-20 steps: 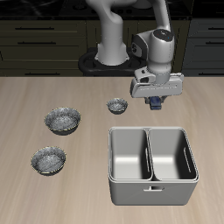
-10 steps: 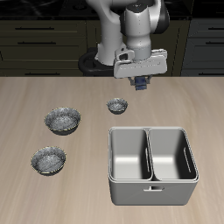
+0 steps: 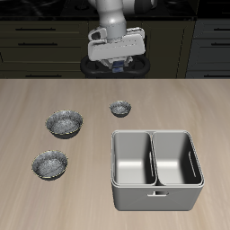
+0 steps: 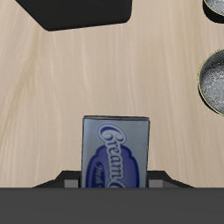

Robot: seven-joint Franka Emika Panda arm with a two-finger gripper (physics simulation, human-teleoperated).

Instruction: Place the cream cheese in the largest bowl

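We had the gripper (image 3: pixel 118 64) high above the back of the table, near the robot's base, and its jaws were closed on the cream cheese (image 4: pixel 116 153); the wrist view showed the blue box pinched between them with most of its printed face hanging out past the fingers, while from the front only a dark sliver of it peeked below the hand. Three speckled bowls sat well apart from the gripper: a tiny bowl (image 3: pixel 120 109) nearest it, the largest bowl (image 3: pixel 65 122) farther toward the table's front, and a near-equal bowl (image 3: pixel 49 163) closer still to the front edge. We judged the main risk to be a mix-up, since the two bigger bowls looked almost alike and a hasty descent could end over the shallower one. The box could also swing or slip in a fast carry, or clip the rim and bounce out. The grey two-bin caddy (image 3: pixel 154 168) stood clear of that route.
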